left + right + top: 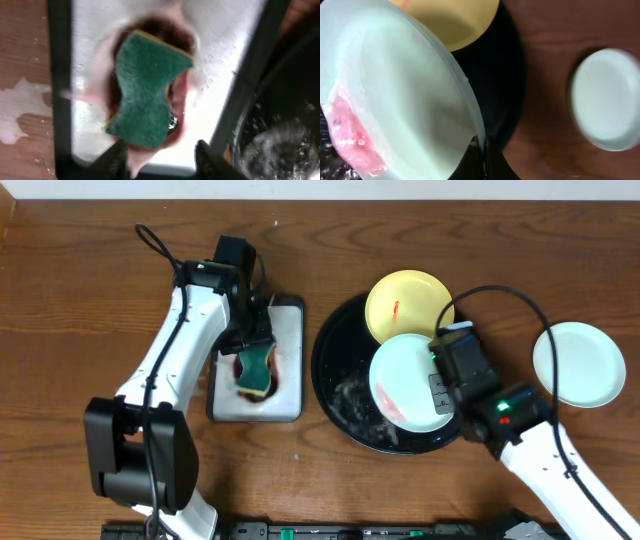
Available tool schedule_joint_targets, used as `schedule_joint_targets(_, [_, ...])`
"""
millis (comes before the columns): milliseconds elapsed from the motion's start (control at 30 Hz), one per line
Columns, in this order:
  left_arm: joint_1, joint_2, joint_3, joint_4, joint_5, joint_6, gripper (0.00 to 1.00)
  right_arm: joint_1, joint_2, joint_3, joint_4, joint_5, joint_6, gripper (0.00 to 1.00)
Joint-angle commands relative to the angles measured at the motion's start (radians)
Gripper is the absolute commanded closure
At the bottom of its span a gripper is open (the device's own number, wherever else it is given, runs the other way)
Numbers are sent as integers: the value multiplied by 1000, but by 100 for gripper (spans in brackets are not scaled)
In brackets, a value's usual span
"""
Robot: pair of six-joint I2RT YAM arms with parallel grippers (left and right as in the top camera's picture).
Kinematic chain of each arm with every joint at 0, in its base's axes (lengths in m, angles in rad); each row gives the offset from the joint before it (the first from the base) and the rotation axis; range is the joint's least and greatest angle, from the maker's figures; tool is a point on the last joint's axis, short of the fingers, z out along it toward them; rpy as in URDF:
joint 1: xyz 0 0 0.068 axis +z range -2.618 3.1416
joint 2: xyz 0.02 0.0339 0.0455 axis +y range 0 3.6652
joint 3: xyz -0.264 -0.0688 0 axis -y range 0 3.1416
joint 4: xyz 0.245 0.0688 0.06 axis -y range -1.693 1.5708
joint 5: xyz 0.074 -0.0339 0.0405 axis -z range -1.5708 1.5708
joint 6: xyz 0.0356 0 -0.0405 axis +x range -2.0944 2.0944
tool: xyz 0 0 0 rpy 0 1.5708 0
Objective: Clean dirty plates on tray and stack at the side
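Note:
My right gripper (440, 370) is shut on the rim of a mint-green plate (408, 383) with a red smear, holding it over the round black tray (335, 370); in the right wrist view the plate (395, 100) fills the left and the fingers (481, 150) pinch its edge. A yellow plate (405, 302) with a small red mark leans on the tray's far rim. A second mint-green plate (578, 363), with no smear showing, lies on the table at the right. My left gripper (160, 157) is open just above a green sponge (147, 92) lying in a red puddle.
The sponge lies in a rectangular black-rimmed white sponge tray (290, 320) left of the round tray. Water drops and foam sit in the black tray's bottom (355, 400). A wet patch shows on the wooden table (20, 110) beside the sponge tray.

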Motion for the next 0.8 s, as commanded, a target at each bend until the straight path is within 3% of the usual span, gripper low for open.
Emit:
schedule_joint_targets(0, [3,-105,5,-11,40,9,48,99,-13,16,-5,251,-26,99])
schedule_joint_targets(200, [3,-241,5,-50,40,8,42,271,-13,20,2,521,-106,99])
schedule_joint_targets(400, [2,-304,5,-85,40,8,19,403,-14,47,4,597,-121,99])
schedule_joint_targets(767, [2,-304,5,-86,40,8,17,483,-14,148,6,735,-276,99])
